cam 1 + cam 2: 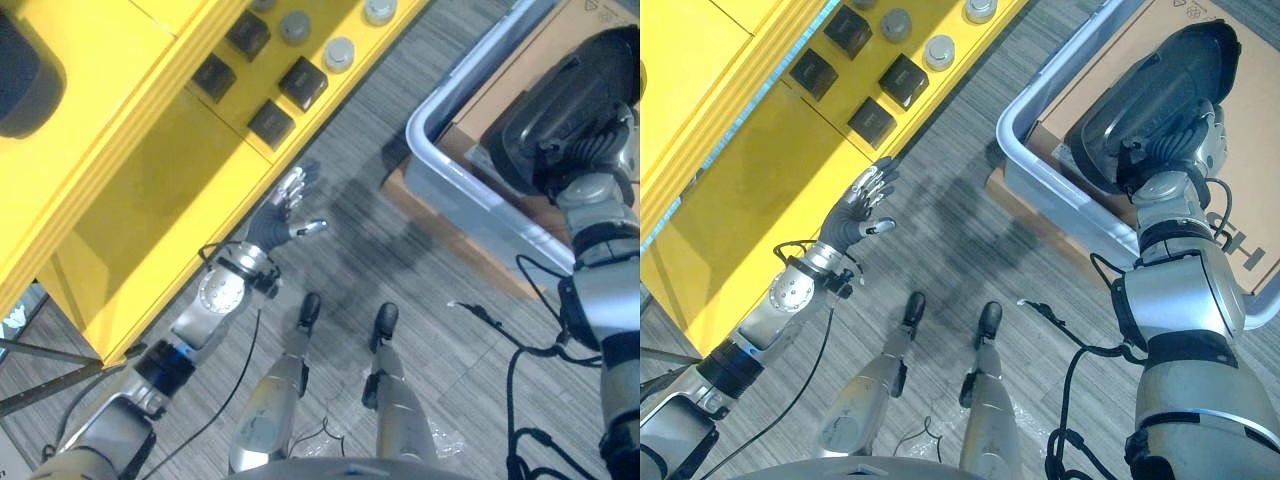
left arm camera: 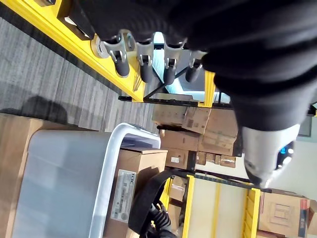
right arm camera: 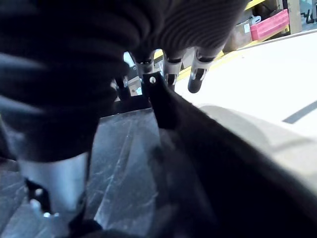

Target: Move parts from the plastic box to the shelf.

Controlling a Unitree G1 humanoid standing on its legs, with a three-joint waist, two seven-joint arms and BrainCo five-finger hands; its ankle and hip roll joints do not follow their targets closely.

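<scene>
The yellow shelf [image 1: 150, 190] stands at my left, with several black square parts [image 1: 302, 82] and grey round parts [image 1: 339, 52] on its top. My left hand [image 1: 285, 212] hovers just off the shelf's edge below the black parts, fingers straight and empty. At my right stands the clear plastic box [image 1: 450, 165] with a brown cardboard box inside. My right hand [image 1: 1160, 100] reaches down into it, its fingers at a black object above the cardboard box. In the right wrist view its fingers [image 3: 168, 67] stand straight in a row over a dark shiny surface [image 3: 124, 163].
The plastic box rests on a flat cardboard box [image 1: 400, 190] on the grey carpet floor [image 1: 360, 250]. A dark rounded object [image 1: 25, 70] sits far left on the shelf. Stacked cardboard boxes [image 2: 183, 129] and yellow racks stand beyond.
</scene>
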